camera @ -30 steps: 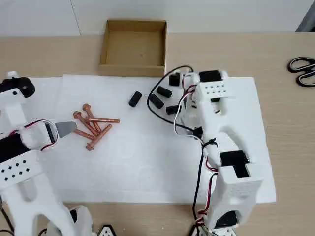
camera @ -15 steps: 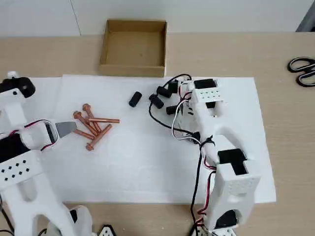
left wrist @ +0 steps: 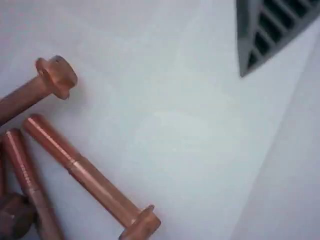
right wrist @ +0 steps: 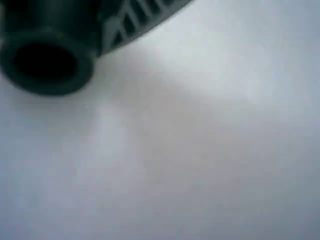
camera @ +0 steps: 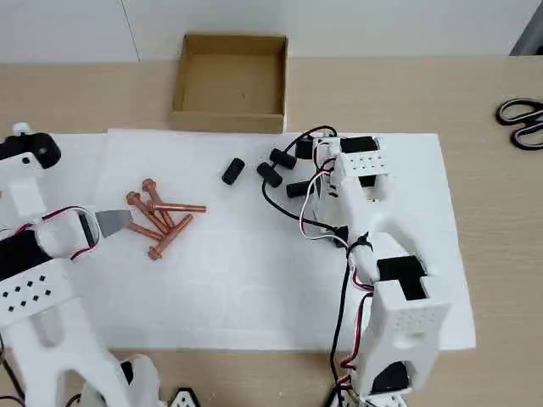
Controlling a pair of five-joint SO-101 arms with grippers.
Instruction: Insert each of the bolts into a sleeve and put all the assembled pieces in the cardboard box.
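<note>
Picking up a black sleeve [right wrist: 47, 62] looks like the step in hand: the right end effector [right wrist: 132, 22] sits against it on the white sheet [camera: 254, 271]; whether it grips, I cannot tell. The left end effector [camera: 112, 222], equally unreadable, rests beside the copper bolts [camera: 161, 216]. The cardboard box [camera: 229, 114] holds nothing. Next, each arm needs a firm hold.

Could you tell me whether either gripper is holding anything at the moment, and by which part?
The left gripper holds nothing; the bolts lie apart from it. A sleeve sits right by the right gripper; whether it is gripped cannot be told.
</note>
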